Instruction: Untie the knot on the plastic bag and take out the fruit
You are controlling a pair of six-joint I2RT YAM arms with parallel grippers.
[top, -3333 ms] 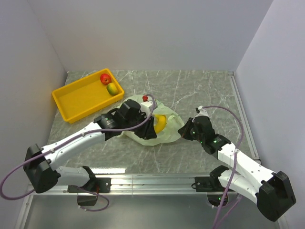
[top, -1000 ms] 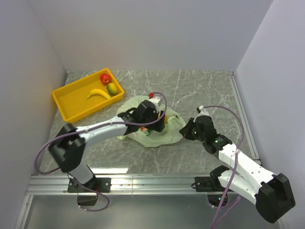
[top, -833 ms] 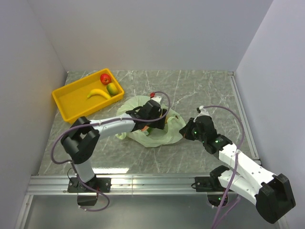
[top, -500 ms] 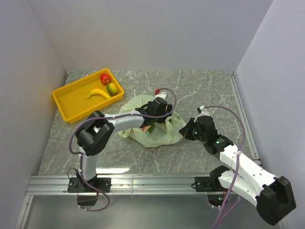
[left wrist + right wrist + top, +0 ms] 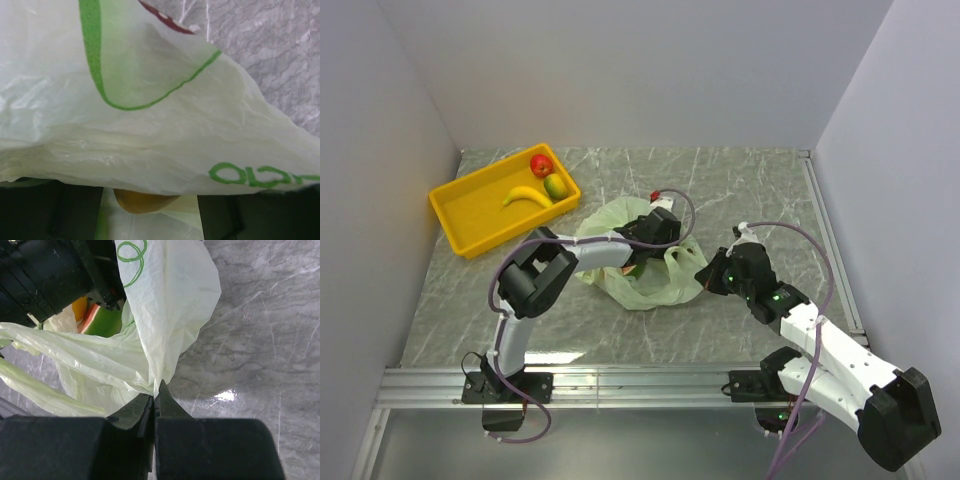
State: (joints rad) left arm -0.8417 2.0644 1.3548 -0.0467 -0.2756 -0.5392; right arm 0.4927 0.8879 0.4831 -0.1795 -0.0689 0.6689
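The pale green plastic bag (image 5: 645,288) lies open at mid-table. Its knot does not show. My left gripper (image 5: 638,258) reaches into the bag's mouth. In the left wrist view its fingers (image 5: 75,212) stand wide apart under a flap of bag (image 5: 150,125), with a small orange fruit (image 5: 142,201) lying loose between them. My right gripper (image 5: 706,271) is shut on the bag's right edge (image 5: 170,300) and holds it up. The right wrist view shows a watermelon slice (image 5: 102,321) and the orange fruit (image 5: 80,307) inside. My right jaws (image 5: 159,390) pinch the plastic.
The yellow tray (image 5: 450,225) sits at the back left and holds a red apple (image 5: 541,164), a green-red mango (image 5: 555,186) and a banana (image 5: 525,196). Grey walls stand close on the left, back and right.
The banana went from the bag to the tray. My left gripper came back and moved right and deeper into the bag's mouth. The right gripper kept its hold.
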